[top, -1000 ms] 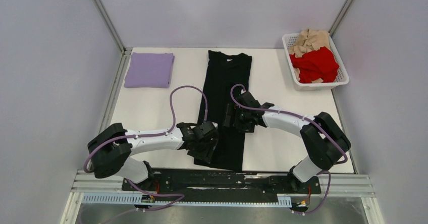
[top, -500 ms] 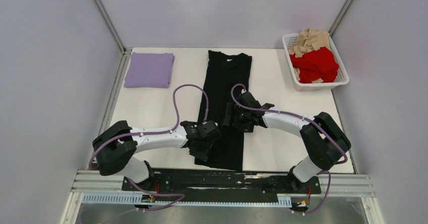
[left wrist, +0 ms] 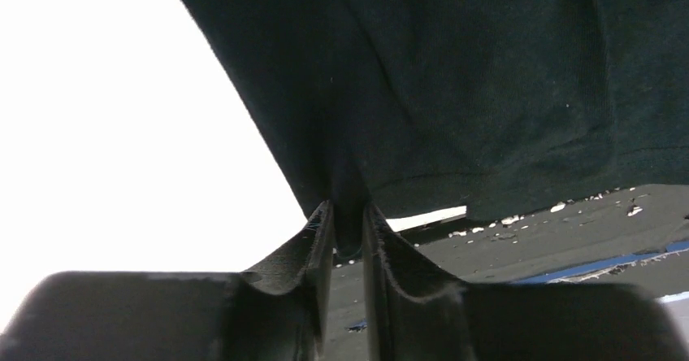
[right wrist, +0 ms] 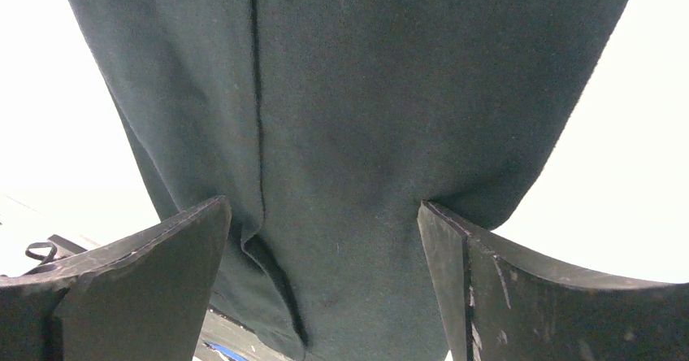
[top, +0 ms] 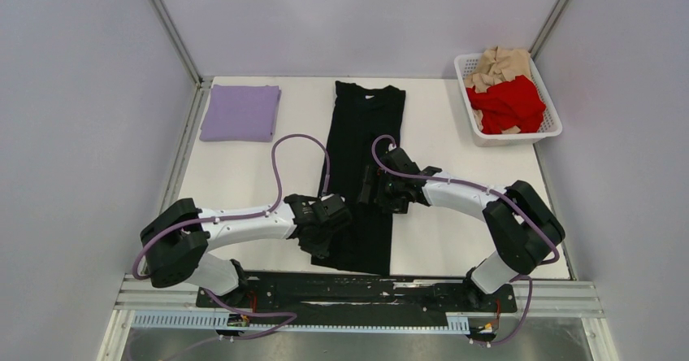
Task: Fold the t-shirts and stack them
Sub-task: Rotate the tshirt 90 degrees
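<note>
The black t-shirt (top: 366, 125) lies in the middle of the table as a long narrow strip, neck with white tag at the far end. My left gripper (top: 327, 243) is shut on the shirt's near left edge; in the left wrist view a fold of the black cloth (left wrist: 455, 84) is pinched between the gripper's closed fingers (left wrist: 348, 224). My right gripper (top: 367, 190) is open over the middle of the strip; in the right wrist view its jaws (right wrist: 323, 215) stand wide apart with the black cloth (right wrist: 366, 93) between them. A folded lavender t-shirt (top: 240, 113) lies at the far left.
A white basket (top: 513, 140) at the far right holds a crumpled red t-shirt (top: 508, 101) and a tan t-shirt (top: 500, 64). The black rail of the arm bases (top: 357, 289) runs along the near table edge, just below the shirt's hem.
My left gripper has shifted slightly to the left with the shirt's edge in it. The right arm has hardly moved.
</note>
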`<control>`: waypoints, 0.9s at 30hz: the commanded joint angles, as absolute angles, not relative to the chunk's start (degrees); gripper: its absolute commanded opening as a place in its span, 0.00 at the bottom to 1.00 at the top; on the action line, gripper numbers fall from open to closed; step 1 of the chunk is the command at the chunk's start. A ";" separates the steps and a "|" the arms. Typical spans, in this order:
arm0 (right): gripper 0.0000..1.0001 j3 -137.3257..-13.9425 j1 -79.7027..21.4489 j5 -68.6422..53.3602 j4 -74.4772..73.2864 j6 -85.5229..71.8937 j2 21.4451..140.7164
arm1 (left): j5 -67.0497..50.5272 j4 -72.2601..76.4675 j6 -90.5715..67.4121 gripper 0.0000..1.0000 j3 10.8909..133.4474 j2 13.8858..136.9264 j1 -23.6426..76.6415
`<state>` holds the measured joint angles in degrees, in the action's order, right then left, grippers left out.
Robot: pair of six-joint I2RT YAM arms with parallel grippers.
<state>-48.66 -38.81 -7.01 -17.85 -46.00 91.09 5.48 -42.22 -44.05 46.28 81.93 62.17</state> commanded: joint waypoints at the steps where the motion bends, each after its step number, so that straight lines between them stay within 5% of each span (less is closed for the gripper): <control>1: 0.95 -45.53 -38.86 -4.91 -19.09 -45.53 95.21 | 7.03 -44.20 -45.30 0.11 46.92 81.40 62.51; 3: 0.95 -45.46 -38.76 -4.83 -19.20 -45.53 95.41 | 7.00 -45.21 -45.42 0.00 46.85 81.31 62.49; 20: 0.95 -44.63 -38.62 -5.54 -19.36 -42.06 94.03 | 8.28 -48.51 -52.88 0.00 38.63 73.58 62.51; 27: 0.96 -44.46 -42.42 -5.88 -19.03 -36.62 82.21 | 3.85 -40.58 -57.02 0.00 34.94 67.89 62.53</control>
<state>-46.68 -39.81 -7.73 -16.45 -41.91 88.64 5.65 -43.27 -52.31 36.32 72.10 62.17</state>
